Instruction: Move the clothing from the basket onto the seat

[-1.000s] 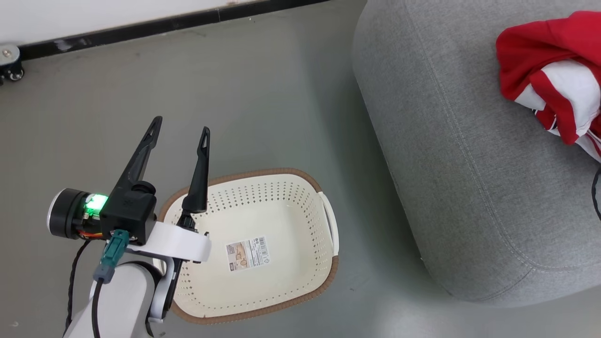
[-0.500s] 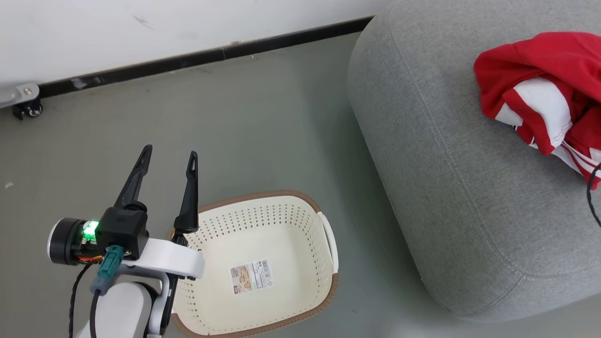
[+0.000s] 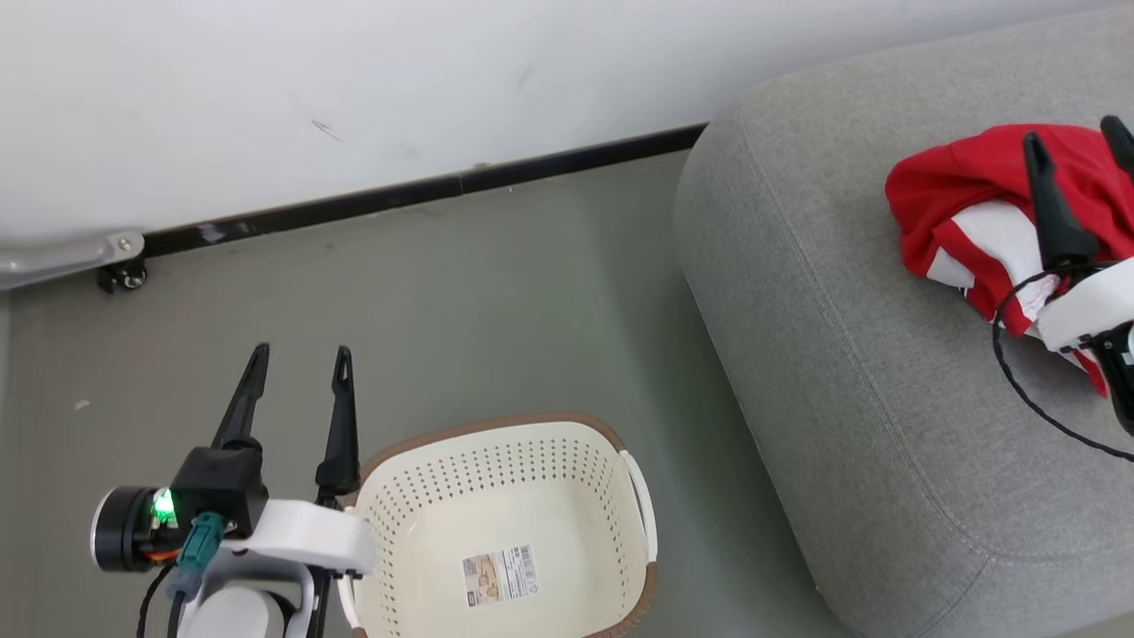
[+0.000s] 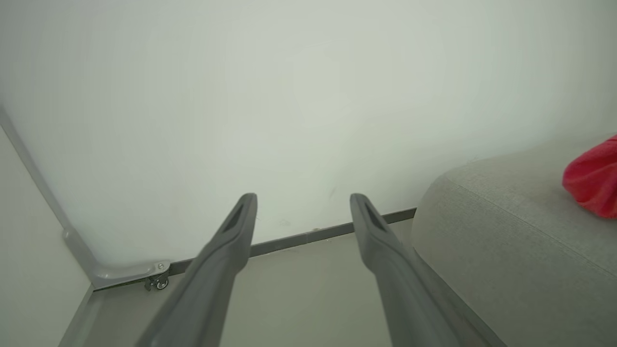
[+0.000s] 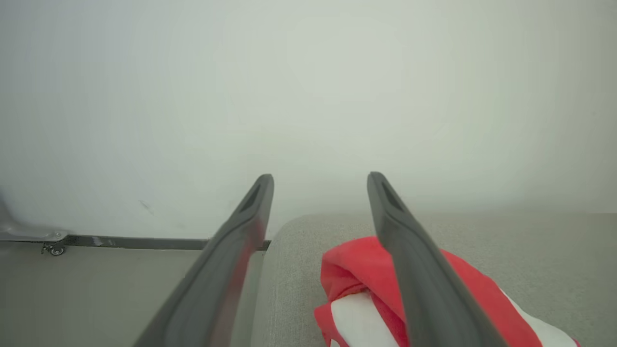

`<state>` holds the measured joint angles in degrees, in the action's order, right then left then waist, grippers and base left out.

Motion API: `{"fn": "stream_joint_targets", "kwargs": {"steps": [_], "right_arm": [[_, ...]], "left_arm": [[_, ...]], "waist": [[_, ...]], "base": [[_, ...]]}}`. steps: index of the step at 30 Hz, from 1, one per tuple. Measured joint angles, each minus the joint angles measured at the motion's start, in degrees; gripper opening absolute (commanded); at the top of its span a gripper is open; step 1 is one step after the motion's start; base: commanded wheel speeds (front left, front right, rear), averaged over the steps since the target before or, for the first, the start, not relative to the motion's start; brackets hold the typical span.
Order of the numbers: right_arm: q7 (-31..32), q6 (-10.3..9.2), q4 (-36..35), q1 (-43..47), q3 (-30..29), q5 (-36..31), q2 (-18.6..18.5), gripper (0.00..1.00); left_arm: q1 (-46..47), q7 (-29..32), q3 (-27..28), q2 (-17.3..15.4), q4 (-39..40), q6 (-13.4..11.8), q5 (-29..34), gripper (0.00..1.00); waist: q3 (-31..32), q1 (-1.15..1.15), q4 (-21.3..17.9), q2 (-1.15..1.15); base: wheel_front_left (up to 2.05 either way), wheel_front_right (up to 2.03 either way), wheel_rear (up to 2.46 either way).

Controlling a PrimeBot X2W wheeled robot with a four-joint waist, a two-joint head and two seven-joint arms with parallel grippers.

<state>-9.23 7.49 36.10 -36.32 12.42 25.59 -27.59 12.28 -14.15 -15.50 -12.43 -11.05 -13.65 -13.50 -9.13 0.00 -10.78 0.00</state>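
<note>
Right gripper [image 3: 1072, 133] hangs over the red-and-white clothing [image 3: 957, 177] bunched on the grey seat [image 3: 842, 337], fingers spread; left gripper [image 3: 301, 352], fingers likewise apart, hovers beside the cream basket [image 3: 416, 505] on the floor [image 3: 487, 292]

The basket [image 3: 496, 461] stands on the floor [image 3: 532, 292] off the seat's [image 3: 842, 354] left side, apart from it, with a label [image 3: 500, 576] flat on its bottom. The clothing [image 3: 966, 186] lies heaped on the seat, toward its right. The left gripper [image 3: 301, 352] hangs just beside the basket's left rim, and the right gripper [image 3: 1072, 131] is over the clothing. A wall [image 3: 443, 80] runs behind everything.
</note>
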Motion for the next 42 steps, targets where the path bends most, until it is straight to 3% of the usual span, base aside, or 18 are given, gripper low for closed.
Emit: {"fn": "stream_joint_targets", "kwargs": {"steps": [18,42], "right_arm": [[-1.7,0.00,-6.5,6.1,0.3,-1.5,5.7,1.00],[-2.1,0.00,-13.9,24.8,-5.1,-7.3,16.6,1.00]], "left_arm": [[-6.5,0.0,2.2,1.5,0.0,-2.3,-1.0,1.00],[-7.5,-0.3,-1.0,3.7,-1.5,-1.0,-0.4,1.00]], "waist": [[6.9,0.00,5.3,0.00],[11.7,0.00,11.6,0.00]], "base": [[0.00,0.00,0.00],[0.00,0.00,0.00]]}}
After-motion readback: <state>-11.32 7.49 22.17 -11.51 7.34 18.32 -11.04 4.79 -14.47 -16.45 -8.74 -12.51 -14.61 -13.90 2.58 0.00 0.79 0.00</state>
